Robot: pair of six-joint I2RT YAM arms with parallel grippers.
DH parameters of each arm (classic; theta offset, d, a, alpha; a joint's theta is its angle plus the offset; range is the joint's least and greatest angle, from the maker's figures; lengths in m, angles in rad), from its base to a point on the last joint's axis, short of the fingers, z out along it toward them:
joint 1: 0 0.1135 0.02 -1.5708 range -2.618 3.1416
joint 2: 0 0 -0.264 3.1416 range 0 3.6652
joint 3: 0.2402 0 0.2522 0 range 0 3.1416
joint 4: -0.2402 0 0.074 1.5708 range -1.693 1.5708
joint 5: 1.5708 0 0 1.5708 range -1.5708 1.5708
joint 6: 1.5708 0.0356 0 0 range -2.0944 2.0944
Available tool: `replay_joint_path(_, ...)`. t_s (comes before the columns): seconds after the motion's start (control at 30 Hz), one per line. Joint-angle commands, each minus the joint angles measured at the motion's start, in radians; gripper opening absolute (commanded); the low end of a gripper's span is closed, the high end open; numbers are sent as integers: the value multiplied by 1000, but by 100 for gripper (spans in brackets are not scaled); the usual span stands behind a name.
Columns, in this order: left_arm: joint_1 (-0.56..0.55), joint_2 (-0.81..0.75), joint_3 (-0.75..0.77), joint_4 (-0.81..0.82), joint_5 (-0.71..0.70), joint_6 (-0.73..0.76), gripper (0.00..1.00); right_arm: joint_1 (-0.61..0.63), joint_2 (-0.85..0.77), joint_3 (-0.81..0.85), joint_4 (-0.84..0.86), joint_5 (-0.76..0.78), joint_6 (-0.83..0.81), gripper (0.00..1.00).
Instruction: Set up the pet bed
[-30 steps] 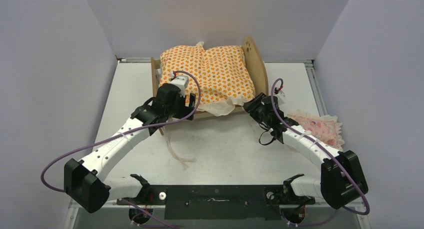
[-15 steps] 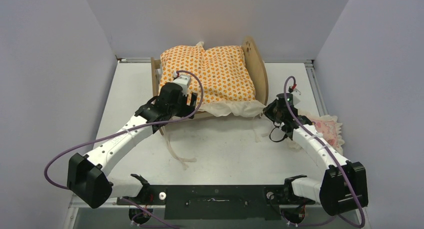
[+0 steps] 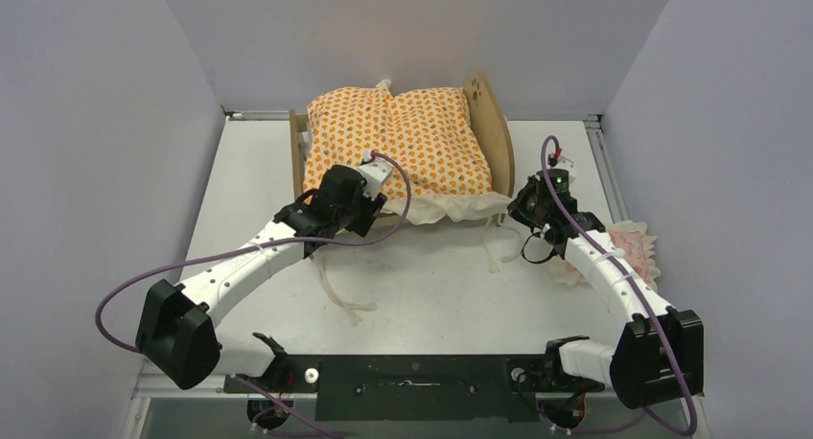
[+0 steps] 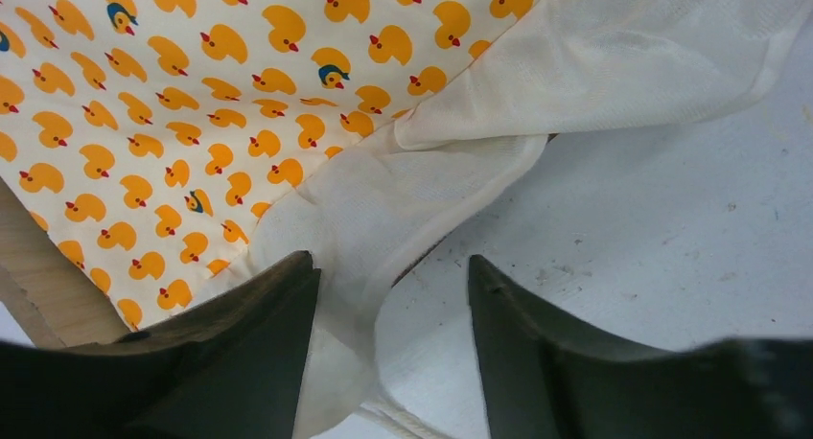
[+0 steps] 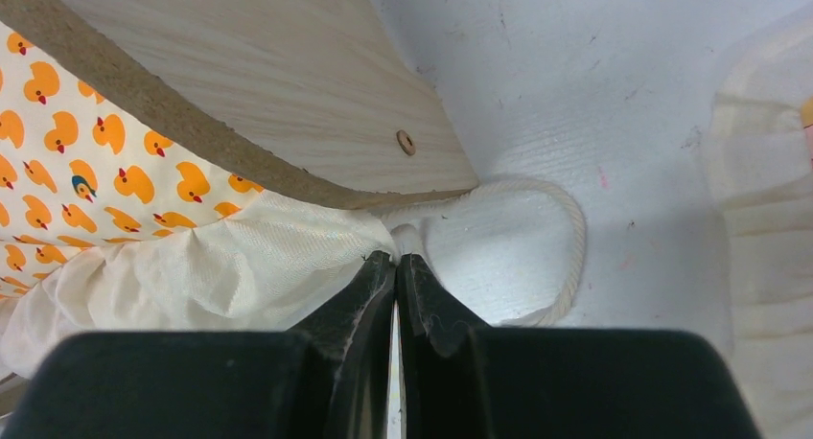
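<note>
Plywood pet bed (image 3: 491, 123) is standing at the far side of the counter (image 3: 431, 295) under the duck-print mattress (image 3: 403, 142), and I am holding my left pincer (image 4: 388, 266) apart around its white ruffle (image 4: 383, 199), my right pincer (image 5: 396, 257) closed at the headboard (image 5: 268, 84) corner, seemingly for straightening it.

No lettering, label, brand or number is legible anywhere; the sole sign is the paw-print cutout (image 3: 475, 92) in the pet bed (image 3: 497, 137) headboard.
</note>
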Motion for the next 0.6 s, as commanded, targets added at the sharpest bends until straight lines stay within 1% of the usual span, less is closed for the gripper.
replay_joint_path(0.0, -14, 42, 25, 70, -24, 108, 43, -7, 13, 46, 16, -15, -32, 5)
replay_joint_path(0.07, -17, 49, 34, 55, -40, 113, 9, -18, 12, 54, 11, -14, -37, 5)
replay_joint_path(0.1, -18, 37, 33, 43, -56, 109, 0, -30, 12, 60, 7, -13, -43, 5)
replay_joint_path(0.23, -14, -103, -40, 82, -69, 103, 0, -86, 12, 82, -2, -21, -74, 5)
replay_joint_path(0.33, 1, -213, -91, 92, -46, 64, 0, -137, 21, 104, -17, -31, -100, 5)
replay_joint_path(0.57, 13, -320, -176, 41, 22, -24, 0, -223, 57, 131, -43, -56, -135, 5)
